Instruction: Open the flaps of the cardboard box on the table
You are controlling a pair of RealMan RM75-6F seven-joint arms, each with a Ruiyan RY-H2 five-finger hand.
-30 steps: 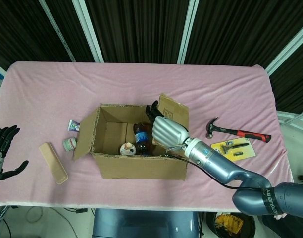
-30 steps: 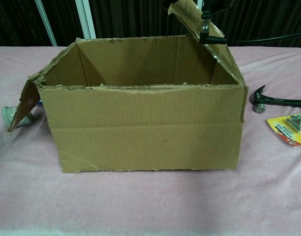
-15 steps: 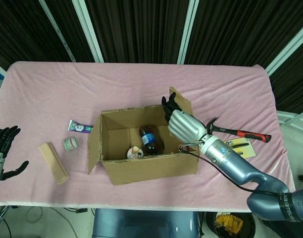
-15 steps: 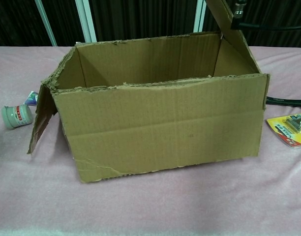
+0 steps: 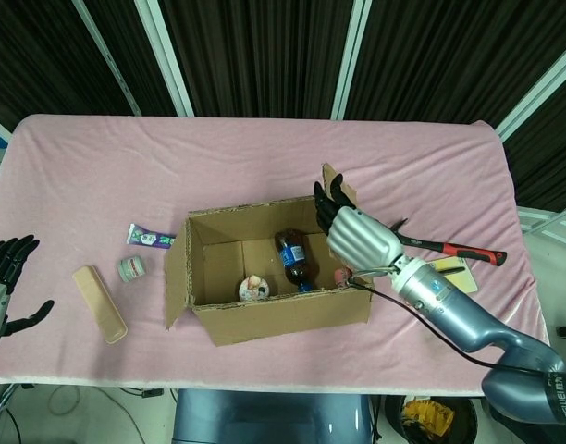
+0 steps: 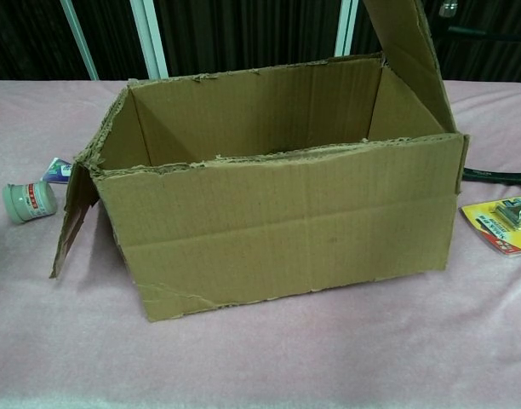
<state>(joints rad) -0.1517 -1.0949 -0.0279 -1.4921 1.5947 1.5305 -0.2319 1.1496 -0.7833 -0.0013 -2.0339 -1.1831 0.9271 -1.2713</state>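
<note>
The cardboard box [image 5: 269, 319] sits mid-table, open at the top, and fills most of the chest view [image 6: 286, 230]. Its right flap [image 6: 409, 51] stands nearly upright, and its left flap [image 6: 71, 223] hangs down outside. My right hand [image 5: 357, 239] is over the box's right wall. Its fingers [image 5: 327, 205] lie stretched against the inner face of that flap [image 5: 337, 179], and I see no grip on it. My left hand [image 5: 6, 277] is open at the table's near left edge, far from the box. A bottle [image 5: 292, 259] and a small round item [image 5: 254, 289] lie inside.
Left of the box are a small jar [image 5: 130, 268], a purple packet [image 5: 149, 238] and a tan flat bar [image 5: 99, 303]. To the right lie a red-handled hammer [image 5: 449, 246] and a yellow blister pack [image 6: 503, 223].
My right hand has pushed the right flap outward to near upright. The box slid and turned to the right with it, and the left flap now hangs lower.
</note>
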